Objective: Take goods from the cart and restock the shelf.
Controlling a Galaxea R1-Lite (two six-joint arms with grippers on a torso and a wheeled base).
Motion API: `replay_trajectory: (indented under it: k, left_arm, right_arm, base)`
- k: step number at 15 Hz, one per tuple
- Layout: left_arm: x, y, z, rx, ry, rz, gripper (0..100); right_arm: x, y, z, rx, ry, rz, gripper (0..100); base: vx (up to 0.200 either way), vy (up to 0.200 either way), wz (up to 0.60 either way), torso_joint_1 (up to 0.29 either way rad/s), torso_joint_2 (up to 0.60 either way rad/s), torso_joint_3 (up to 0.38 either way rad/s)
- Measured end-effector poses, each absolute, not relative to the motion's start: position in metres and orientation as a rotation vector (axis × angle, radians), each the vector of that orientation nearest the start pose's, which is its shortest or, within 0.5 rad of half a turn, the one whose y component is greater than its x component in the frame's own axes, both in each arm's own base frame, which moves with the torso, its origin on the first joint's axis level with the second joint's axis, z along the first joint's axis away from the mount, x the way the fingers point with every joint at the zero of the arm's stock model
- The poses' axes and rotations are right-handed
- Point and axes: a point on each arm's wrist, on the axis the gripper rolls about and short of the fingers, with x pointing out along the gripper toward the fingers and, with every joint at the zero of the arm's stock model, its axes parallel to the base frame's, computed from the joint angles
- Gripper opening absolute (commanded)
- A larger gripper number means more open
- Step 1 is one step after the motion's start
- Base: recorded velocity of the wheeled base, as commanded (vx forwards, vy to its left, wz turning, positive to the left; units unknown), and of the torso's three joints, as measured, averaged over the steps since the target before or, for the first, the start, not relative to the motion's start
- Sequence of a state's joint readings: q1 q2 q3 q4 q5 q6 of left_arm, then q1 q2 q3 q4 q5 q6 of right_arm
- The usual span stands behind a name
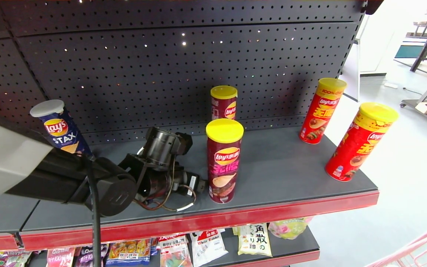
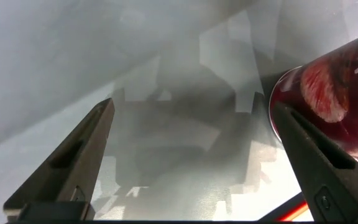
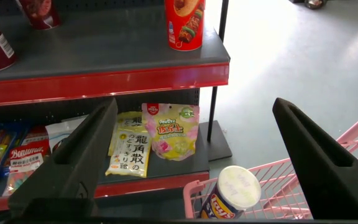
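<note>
A maroon chip can with a yellow lid (image 1: 224,159) stands upright near the front of the grey shelf (image 1: 280,167). My left arm lies on the shelf just to its left. My left gripper (image 2: 192,106) is open with nothing in the gap, and the maroon can (image 2: 347,93) stands close by one finger (image 2: 309,155); I cannot tell whether they touch. My right gripper (image 3: 196,102) is open and holds nothing, hanging above the pink cart (image 3: 278,199). In the cart stands a blue can with a white lid (image 3: 232,193).
A second maroon can (image 1: 224,102) stands behind the first. Two red cans (image 1: 321,109) (image 1: 360,141) stand at the shelf's right end, and a blue can (image 1: 61,128) stands at the left. Snack bags (image 3: 169,130) fill the lower shelf. The cart's rim (image 1: 417,246) is at bottom right.
</note>
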State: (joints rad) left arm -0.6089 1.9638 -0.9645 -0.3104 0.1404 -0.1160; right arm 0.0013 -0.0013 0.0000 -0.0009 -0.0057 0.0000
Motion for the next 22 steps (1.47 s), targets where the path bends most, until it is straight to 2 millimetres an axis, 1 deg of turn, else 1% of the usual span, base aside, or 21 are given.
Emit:
replay_trajectory:
  k: [6,9,11,12,13,14,16,17,18,19,21,22]
  left_arm:
    - [0.294,-0.203,0.107,0.147,0.655,-0.402,100]
    - [0.293,-0.201,0.107,0.155,0.652,-0.376,100]
    - [0.291,-0.191,0.111,0.152,0.646,-0.339,100]
    - [0.288,-0.180,0.120,0.142,0.632,-0.318,100]
    - [0.283,-0.166,0.130,0.130,0.612,-0.294,100]
    - [0.276,-0.148,0.143,0.123,0.588,-0.263,100]
    - [0.254,-0.105,0.167,0.119,0.549,-0.210,100]
    - [0.238,-0.084,0.177,0.117,0.535,-0.193,100]
    - [0.216,-0.062,0.188,0.112,0.516,-0.183,100]
    - [0.195,-0.046,0.195,0.104,0.500,-0.173,100]
    - [0.133,-0.018,0.203,0.094,0.461,-0.156,100]
    - [0.102,-0.010,0.200,0.093,0.442,-0.153,100]
  right_arm:
    - [-0.023,0.000,0.076,0.000,-0.003,-0.005,100]
    - [-0.023,0.000,0.076,0.000,-0.003,-0.004,100]
    - [-0.023,0.000,0.076,0.000,-0.002,-0.005,100]
    - [-0.023,0.000,0.076,0.000,-0.002,-0.005,100]
    - [-0.023,0.000,0.076,0.000,-0.003,-0.004,100]
    - [-0.023,0.000,0.076,0.000,-0.003,-0.004,100]
    - [-0.023,0.000,0.076,0.000,-0.003,-0.004,100]
    - [-0.023,0.000,0.076,0.000,-0.003,-0.004,100]
    - [-0.023,0.000,0.076,0.000,-0.003,-0.005,100]
    - [-0.023,0.000,0.076,0.000,-0.003,-0.004,100]
    - [-0.023,0.000,0.076,0.000,-0.003,-0.005,100]
    - [-0.023,0.000,0.076,0.000,-0.003,-0.005,100]
  base:
    - [0.000,0.000,0.00,0.000,0.00,0.000]
    - [0.000,0.000,0.00,0.000,0.00,0.000]
    - [0.000,0.000,0.00,0.000,0.00,0.000]
    - [0.000,0.000,0.00,0.000,0.00,0.000]
    - [0.000,0.000,0.00,0.000,0.00,0.000]
    - [0.000,0.000,0.00,0.000,0.00,0.000]
    - [0.000,0.000,0.00,0.000,0.00,0.000]
    - [0.000,0.000,0.00,0.000,0.00,0.000]
    - [0.000,0.000,0.00,0.000,0.00,0.000]
    - [0.000,0.000,0.00,0.000,0.00,0.000]
    - [0.000,0.000,0.00,0.000,0.00,0.000]
    - [0.000,0.000,0.00,0.000,0.00,0.000]
